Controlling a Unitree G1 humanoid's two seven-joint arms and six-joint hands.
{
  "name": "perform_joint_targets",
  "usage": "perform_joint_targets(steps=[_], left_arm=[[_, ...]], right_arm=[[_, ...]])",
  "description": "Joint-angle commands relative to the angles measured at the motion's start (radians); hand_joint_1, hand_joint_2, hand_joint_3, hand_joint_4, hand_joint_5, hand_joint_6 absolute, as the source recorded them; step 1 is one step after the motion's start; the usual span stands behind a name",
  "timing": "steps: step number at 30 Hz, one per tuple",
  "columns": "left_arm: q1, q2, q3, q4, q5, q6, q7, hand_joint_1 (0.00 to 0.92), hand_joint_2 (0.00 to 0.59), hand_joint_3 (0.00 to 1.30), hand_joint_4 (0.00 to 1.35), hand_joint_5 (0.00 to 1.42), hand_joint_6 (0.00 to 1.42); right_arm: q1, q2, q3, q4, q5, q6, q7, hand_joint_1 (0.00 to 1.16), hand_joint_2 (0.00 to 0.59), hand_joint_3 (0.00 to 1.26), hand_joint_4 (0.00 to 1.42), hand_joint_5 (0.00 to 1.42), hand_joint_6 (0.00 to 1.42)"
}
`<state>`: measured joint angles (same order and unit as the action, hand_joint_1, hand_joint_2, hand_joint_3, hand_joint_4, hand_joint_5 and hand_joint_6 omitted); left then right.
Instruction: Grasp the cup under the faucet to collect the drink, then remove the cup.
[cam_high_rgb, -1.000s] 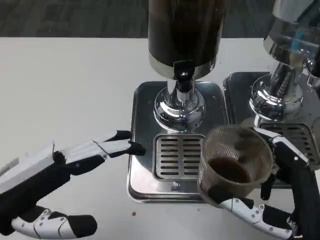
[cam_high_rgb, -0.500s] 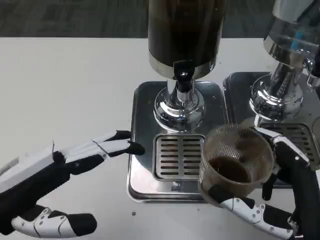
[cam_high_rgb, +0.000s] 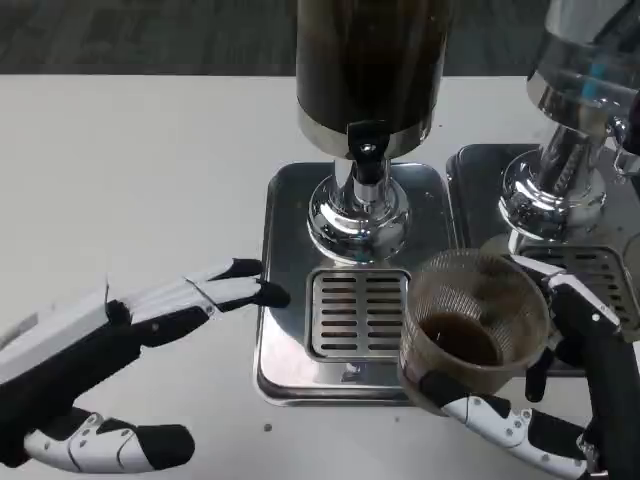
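Cup (cam_high_rgb: 472, 330): one, clear ribbed plastic with a shallow pool of dark drink at the bottom, grasped by the right hand (cam_high_rgb: 560, 400) at about 5 o'clock from the faucet (cam_high_rgb: 366, 150), overhanging the right edge of the drip tray (cam_high_rgb: 285, 300) and clear of the slotted grate (cam_high_rgb: 352, 312). Two dispensers: a dark one (cam_high_rgb: 370, 70) at 12 o'clock and a clear one (cam_high_rgb: 590, 60) at 2 o'clock, each on its own tray. Left hand (cam_high_rgb: 120, 350) is released, fingers spread, fingertips at the tray's left edge around 8 o'clock, with bare white table (cam_high_rgb: 130, 180) to the left.
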<state>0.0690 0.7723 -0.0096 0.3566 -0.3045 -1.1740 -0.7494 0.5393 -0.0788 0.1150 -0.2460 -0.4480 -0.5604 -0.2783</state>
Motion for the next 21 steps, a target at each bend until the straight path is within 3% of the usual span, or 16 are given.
perform_joint_targets(steps=[1,21], left_arm=[[0.0,-0.005,0.0,0.003,-0.017,0.01,-0.008,0.0,0.144,0.17,0.06,0.04,0.14],[0.008,-0.002,0.008,-0.001,-0.025,0.02,-0.01,0.0,0.144,0.18,0.06,0.04,0.14]], right_arm=[[-0.008,0.01,-0.007,-0.022,0.021,-0.04,-0.012,0.72,0.222,0.68,0.76,0.88,1.24],[-0.016,0.012,-0.008,-0.015,0.029,-0.039,-0.01,0.72,0.222,0.68,0.76,0.89,1.23]])
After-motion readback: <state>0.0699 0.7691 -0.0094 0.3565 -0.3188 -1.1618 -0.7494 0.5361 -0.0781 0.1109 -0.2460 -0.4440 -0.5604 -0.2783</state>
